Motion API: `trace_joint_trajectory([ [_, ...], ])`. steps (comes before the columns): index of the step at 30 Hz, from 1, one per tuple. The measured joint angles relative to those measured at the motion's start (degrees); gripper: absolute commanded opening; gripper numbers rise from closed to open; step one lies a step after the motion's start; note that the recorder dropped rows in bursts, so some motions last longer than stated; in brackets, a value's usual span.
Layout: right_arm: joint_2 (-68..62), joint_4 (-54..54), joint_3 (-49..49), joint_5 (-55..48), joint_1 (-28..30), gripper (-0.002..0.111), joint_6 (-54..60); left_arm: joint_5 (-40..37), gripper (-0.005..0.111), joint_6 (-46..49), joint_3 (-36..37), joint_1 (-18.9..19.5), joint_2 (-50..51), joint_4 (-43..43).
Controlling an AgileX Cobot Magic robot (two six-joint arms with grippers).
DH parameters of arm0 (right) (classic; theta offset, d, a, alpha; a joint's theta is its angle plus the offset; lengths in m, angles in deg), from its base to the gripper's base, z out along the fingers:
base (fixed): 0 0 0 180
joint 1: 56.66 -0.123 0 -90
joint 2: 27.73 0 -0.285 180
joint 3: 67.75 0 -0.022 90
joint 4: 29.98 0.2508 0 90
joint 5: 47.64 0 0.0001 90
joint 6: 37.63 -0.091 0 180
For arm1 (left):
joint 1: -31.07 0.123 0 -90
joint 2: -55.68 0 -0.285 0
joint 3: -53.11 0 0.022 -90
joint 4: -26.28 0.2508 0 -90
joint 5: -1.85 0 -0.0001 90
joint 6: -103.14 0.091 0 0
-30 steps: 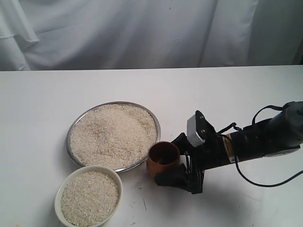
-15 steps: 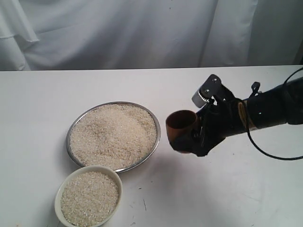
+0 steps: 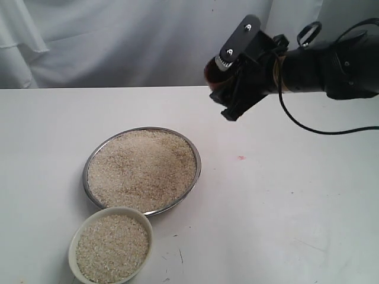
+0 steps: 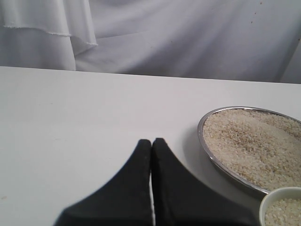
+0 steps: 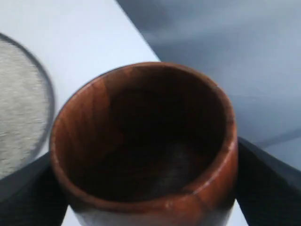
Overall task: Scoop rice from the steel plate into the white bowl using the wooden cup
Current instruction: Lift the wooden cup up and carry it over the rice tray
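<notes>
The wooden cup (image 5: 143,146) hangs in the air, clear of the desk (image 3: 284,207), up against the white drape (image 3: 118,41) and off to the right of and above the steel plate (image 3: 142,128). The right end effector (image 3: 230,97) has it clamped, one dark finger pressed on each side of its barrel wall. In the wrist view the open mouth faces the camera, so the cup's long axis runs roughly along the arm's line of sight. Its inside is dark, with a dull sheen low down, and I cannot tell whether any grains lie in it. From across the room only a sliver of reddish wall shows past the arm's camera mount, so the exact tilt is hard to read.

Below, the plate lies flat on the desk, heaped with rice (image 3: 142,168). The white bowl (image 3: 112,209) sits just beside the plate's near edge, filled with rice as well.

The left end effector (image 4: 151,143) sits high over the desk near the plate, its two black fingertips pressed together on nothing.
</notes>
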Motion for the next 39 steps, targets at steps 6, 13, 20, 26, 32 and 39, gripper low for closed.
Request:
trace_joint_trajectory([
  [6,-0.5,0.0,-2.6,-7.9,0.0,0.000,0.5,0.0,0.000,0.0,0.0,0.0,0.0,0.0],
  [13,-1.4,0.1,-2.8,-1.9,0.0,0.000,-2.0,0.0,0.000,0.0,0.0,0.0,0.0,0.0],
  [20,-3.8,1.0,-3.1,2.8,1.8,0.000,-0.4,0.0,0.000,0.0,0.0,0.0,0.0,0.0],
  [26,-7.2,1.0,-3.1,-0.6,0.8,0.000,11.7,0.0,0.000,0.0,0.0,0.0,0.0,0.0],
  [32,-11.9,1.0,-5.0,-9.3,-3.6,0.000,23.3,0.0,0.000,0.0,0.0,0.0,0.0,0.0],
  [39,-15.5,0.5,-11.3,-13.3,-7.9,0.000,35.1,0.0,0.000,0.0,0.0,0.0,0.0,0.0],
])
